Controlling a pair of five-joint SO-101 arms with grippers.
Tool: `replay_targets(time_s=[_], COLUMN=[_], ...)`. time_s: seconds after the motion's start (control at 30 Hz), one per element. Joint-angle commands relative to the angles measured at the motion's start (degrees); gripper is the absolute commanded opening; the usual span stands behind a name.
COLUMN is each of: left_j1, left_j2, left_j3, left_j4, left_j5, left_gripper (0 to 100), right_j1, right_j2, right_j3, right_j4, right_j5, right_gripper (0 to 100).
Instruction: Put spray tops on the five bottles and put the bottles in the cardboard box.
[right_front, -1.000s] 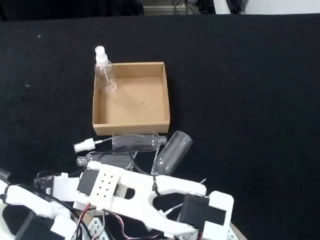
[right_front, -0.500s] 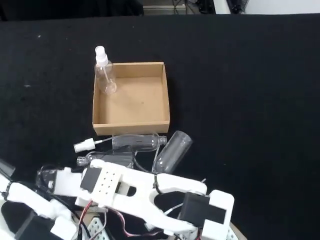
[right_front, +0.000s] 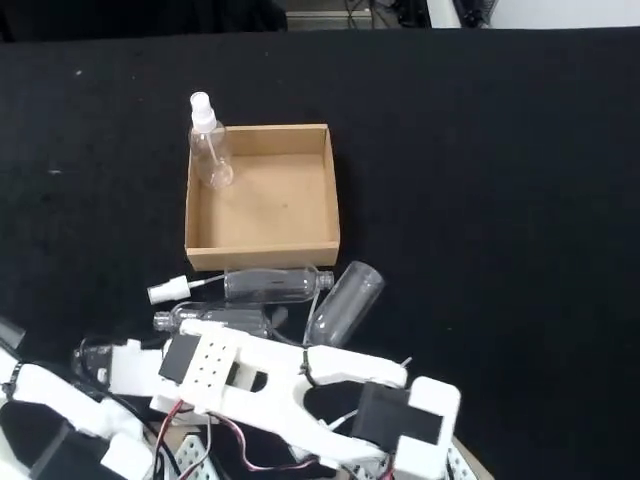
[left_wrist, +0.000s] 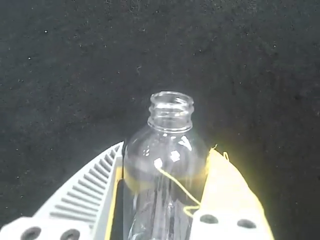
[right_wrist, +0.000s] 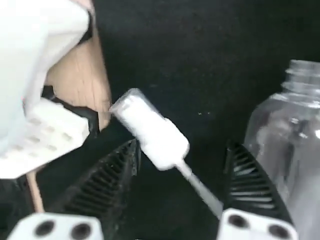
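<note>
The spray top (right_wrist: 150, 127) is lying slantwise between the right gripper's (right_wrist: 183, 147) spread jaws, stem toward the wrist; the left gripper (left_wrist: 166, 150) is pinching 1 uncapped bottle (left_wrist: 170, 115)

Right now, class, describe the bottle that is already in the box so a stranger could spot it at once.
Find the open cardboard box on the black table. In its far left corner stands a clear bottle. Unlike the bottles lying outside it, this one wears a white spray top.
</note>
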Motion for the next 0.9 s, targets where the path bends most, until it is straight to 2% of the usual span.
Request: replay_targets(time_s=[0.0,0.13,0.27,0.43,0.6,0.7,0.87], left_j1=[0.3,0.1,0.1,0.3,0.1,0.0,0.1], left_j2=[-0.4,-0.4,-0.9,-1.0,-0.8,-0.4,-0.9], left_j3=[-3.5,-3.5,-3.5,-3.5,-3.5,-3.5,-3.5], left_j4=[0.0,-0.1,-0.2,0.1,0.1,-0.2,-0.1], left_j5=[0.4,0.4,0.4,0.4,0.4,0.4,0.4], left_gripper=[4,4,4,4,4,4,4], right_j1=[0.7,0.6,0.6,0.9,1.0,1.0,2.2], right_j2=[0.7,0.7,1.1,1.3,0.6,-1.8,-9.8], right_j3=[-3.5,-3.4,-3.2,-3.1,-3.2,-3.4,-3.8], right_j4=[-0.6,-0.6,-1.1,-1.1,-0.5,1.2,5.6], right_j5=[1.4,4.7,4.7,4.7,4.7,2.0,-3.2], right_gripper=[26.0,26.0,25.2,15.1,11.6,7.1,6.7])
